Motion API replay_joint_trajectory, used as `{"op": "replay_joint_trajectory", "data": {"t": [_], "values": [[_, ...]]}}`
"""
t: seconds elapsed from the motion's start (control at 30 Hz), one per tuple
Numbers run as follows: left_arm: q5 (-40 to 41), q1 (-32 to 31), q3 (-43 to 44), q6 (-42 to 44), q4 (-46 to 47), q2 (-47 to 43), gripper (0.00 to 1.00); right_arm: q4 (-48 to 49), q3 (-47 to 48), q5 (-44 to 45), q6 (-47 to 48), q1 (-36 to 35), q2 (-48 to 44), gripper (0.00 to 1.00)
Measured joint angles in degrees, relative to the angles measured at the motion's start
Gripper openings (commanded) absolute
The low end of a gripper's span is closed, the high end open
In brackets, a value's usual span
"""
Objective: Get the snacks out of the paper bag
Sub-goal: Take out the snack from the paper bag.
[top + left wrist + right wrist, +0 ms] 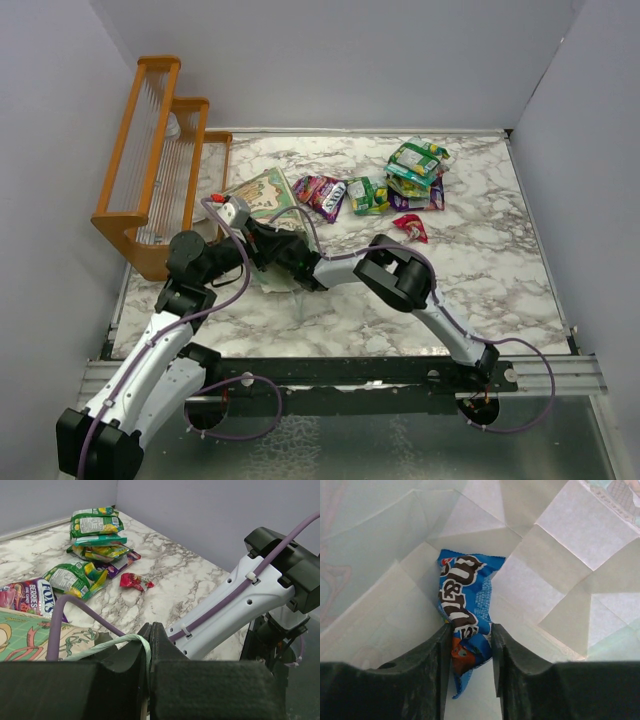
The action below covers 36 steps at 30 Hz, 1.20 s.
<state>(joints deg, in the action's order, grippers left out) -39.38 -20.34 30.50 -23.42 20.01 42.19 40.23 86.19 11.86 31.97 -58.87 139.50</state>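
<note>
- Paper bag [262,198] lies on its side on the marble table [480,270], left of centre, printed face up, just beside the orange rack [150,165].
- Left gripper [151,630]: jaws clenched tight on the bag's string handle [131,639]. The string loops out from between the fingers and no gap shows.
- Right arm [400,275] stretches across from the right into the bag mouth. In the top view its gripper is hidden inside the bag.
- Right gripper [469,630], wrist view, is deep in the cream interior of the bag.
- Blue packet [465,592] sits between the right fingers [432,655]. Its lower half is between the two pads, with the pads still closing on its sides and the foil not yet pinched.
- The packet's upper half sticks out past the fingertips toward the bag's folded bottom. A small corner hangs back below the pads.
- So the right jaws are part closed, closing around the blue packet, not yet grasping it.
- Other snacks lie outside the bag, on the table:
- Purple packet [322,193] just beside the bag's far-right corner.
- Green packet [368,195] right of the purple one.
- Pile of packets [418,168] further right, near the far edge, mostly green with purple underneath.
- Red packet [410,227] alone, near the pile on its near side.
</note>
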Motion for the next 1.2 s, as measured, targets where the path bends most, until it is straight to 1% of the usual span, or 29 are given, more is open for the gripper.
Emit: {"op": "replay_joint_trajectory", "data": {"t": [0.1,0.23,0.43,0.6,0.87,1.1,1.2], "values": [[0.3,0.0,0.0,0.7,-1.5,-0.8,0.0,0.1,0.0,0.5,1.0,0.0,0.0,0.23],[3.3,0.0,0.0,2.4,-4.0,-1.8,0.0,0.3,-1.7,0.5,1.6,0.0,-0.8,0.13],[9.7,0.0,0.7,4.9,-8.6,-1.9,0.0,-0.1,-9.0,-0.8,1.8,-0.1,-6.2,0.05],[12.4,-0.1,0.7,5.4,-9.2,-2.2,0.0,-0.2,-15.8,-1.7,1.2,-0.9,-11.4,0.04],[14.0,-0.2,0.7,5.7,-9.4,-2.2,0.0,-0.2,-23.6,-2.1,-0.5,-4.8,-17.0,0.04],[15.0,-0.2,0.7,6.0,-10.8,-2.2,0.0,-0.2,-31.7,-3.6,-2.0,-5.6,-24.8,0.02],[15.2,-0.2,0.7,6.1,-11.1,-2.2,0.0,-0.2,-33.3,-4.2,-2.8,-5.6,-26.7,0.01]]}}
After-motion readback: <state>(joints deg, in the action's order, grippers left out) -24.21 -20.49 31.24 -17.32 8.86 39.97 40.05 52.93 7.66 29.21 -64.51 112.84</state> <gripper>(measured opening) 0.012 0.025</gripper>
